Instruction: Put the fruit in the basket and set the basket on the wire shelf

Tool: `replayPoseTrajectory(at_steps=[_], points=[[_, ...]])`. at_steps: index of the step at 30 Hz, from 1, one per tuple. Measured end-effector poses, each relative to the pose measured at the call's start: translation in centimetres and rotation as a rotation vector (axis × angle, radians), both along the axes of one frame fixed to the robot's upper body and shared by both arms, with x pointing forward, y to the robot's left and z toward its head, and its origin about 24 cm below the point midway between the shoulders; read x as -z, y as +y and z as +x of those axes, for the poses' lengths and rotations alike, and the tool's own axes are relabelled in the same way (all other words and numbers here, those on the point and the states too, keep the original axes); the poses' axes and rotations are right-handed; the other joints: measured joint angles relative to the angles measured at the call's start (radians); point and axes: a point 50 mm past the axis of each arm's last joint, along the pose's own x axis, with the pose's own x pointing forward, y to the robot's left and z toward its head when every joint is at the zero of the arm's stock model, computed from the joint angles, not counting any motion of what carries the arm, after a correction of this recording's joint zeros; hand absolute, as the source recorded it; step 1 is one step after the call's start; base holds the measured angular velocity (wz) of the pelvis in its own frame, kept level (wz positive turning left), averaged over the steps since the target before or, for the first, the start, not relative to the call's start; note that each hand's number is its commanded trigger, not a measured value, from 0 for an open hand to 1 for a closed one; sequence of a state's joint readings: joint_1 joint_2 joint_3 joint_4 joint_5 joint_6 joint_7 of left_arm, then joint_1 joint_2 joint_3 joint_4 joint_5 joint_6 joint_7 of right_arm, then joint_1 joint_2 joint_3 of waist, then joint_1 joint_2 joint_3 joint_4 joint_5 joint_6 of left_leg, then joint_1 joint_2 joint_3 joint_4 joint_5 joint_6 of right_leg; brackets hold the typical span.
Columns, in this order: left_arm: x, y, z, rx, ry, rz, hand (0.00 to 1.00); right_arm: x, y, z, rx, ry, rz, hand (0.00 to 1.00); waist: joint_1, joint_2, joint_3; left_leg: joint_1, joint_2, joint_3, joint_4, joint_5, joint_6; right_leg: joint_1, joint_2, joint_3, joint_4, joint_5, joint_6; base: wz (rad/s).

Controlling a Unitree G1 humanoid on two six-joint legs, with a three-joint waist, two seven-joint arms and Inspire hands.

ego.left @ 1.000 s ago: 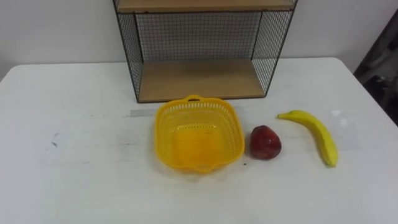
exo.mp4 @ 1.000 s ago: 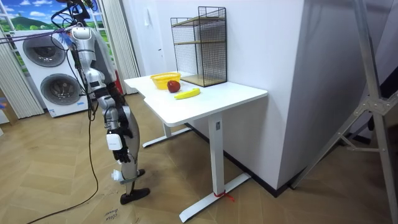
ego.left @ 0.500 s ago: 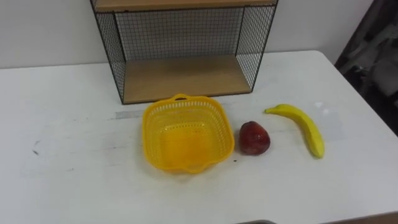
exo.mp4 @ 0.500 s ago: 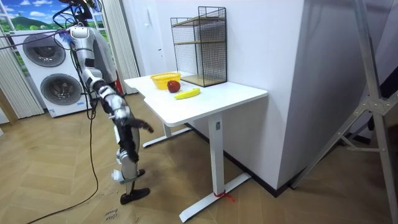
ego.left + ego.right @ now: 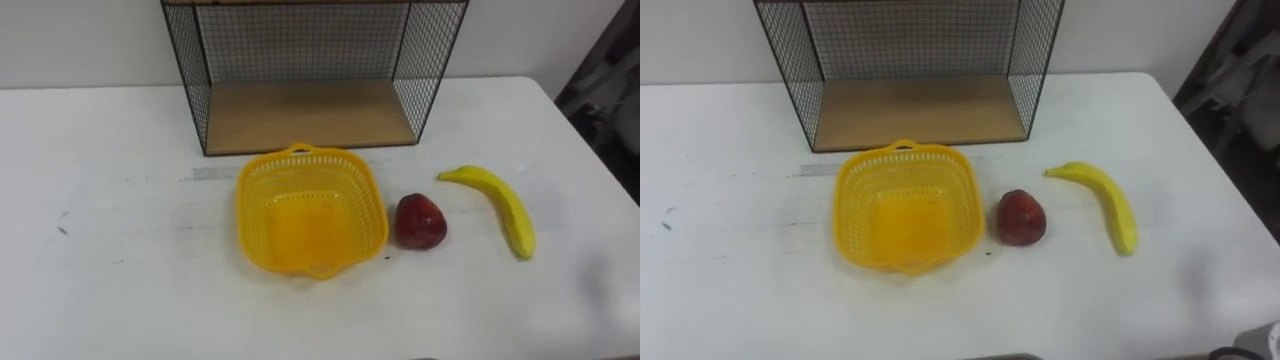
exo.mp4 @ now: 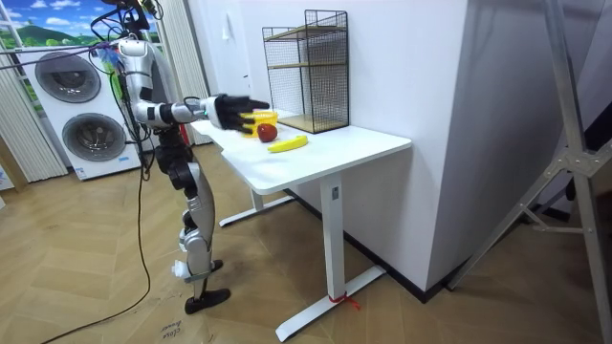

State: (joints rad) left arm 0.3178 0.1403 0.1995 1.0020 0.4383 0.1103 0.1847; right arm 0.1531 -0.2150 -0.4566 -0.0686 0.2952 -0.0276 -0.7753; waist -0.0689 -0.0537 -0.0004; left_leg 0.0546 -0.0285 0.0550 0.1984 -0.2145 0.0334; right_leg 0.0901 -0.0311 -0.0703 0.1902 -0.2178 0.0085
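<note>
In the left eye view, the empty yellow basket (image 5: 250,215) sits on the white surface (image 5: 120,260) before the wire shelf (image 5: 310,110), with the red fruit (image 5: 420,221) just beside its right and the banana (image 5: 500,207) farther right. In the room view, the robot stands at the surface's end, its right hand (image 6: 232,110) held out above it, fingers spread and holding nothing.

A white desk (image 6: 363,143) is standing on white legs over a wood-plank floor (image 6: 402,311). Its top is carrying faint grey scuffs (image 5: 62,228) at the left of the left eye view. Two washing machines (image 6: 96,143) are sitting stacked at the room view's upper left, near pale vertical blinds (image 6: 196,57). A metal stand (image 6: 572,162) is rising along the right edge, beside a white wall (image 6: 497,115).
</note>
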Motion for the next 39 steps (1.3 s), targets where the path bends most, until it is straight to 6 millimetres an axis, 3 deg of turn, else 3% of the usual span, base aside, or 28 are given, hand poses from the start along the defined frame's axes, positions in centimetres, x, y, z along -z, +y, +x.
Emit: replayPoseTrajectory(at_steps=[4,10,19,31,39], points=[[0.2,-0.5,0.3,0.029,-0.009,-0.016,0.0,0.1,1.7,1.5,-0.18,0.052,-0.064,0.0,0.021,0.0,0.003,-0.001,0.0,0.001,-0.003,0.0,0.0,0.002,0.0,0.001,0.0,0.001,0.0,0.0],[0.2,-0.5,0.4,0.045,-0.004,-0.034,0.0,0.8,4.2,3.3,-0.472,0.1,-0.075,0.0,0.023,-0.002,0.0038,-0.001,0.002,0.0,-0.001,0.0,0.0,0.004,0.0,-0.006,0.0,0.004,-0.002,0.01],[0.2,-0.5,0.9,0.097,-0.003,-0.039,0.0,2.1,7.5,4.6,-0.81,0.207,-0.12,0.0,0.027,-0.008,0.0029,-0.002,0.003,-0.004,0.0,0.0,0.0,0.007,-0.001,-0.015,-0.001,0.006,-0.002,0.0],[0.3,-1.0,1.3,0.128,0.0,-0.066,0.0,4.1,9.2,4.8,-0.997,0.319,-0.113,0.0,0.05,0.003,0.0029,-0.002,0.002,-0.005,0.004,0.0,0.0,0.01,-0.002,-0.018,-0.002,0.007,-0.002,0.0],[0.5,-1.2,2.4,0.155,-0.006,-0.09,0.0,4.3,9.9,4.9,-1.069,0.35,-0.13,0.0,0.052,0.005,0.0028,-0.007,0.002,-0.011,0.008,0.0,0.0,0.012,-0.002,-0.025,-0.004,0.009,-0.002,0.02]])
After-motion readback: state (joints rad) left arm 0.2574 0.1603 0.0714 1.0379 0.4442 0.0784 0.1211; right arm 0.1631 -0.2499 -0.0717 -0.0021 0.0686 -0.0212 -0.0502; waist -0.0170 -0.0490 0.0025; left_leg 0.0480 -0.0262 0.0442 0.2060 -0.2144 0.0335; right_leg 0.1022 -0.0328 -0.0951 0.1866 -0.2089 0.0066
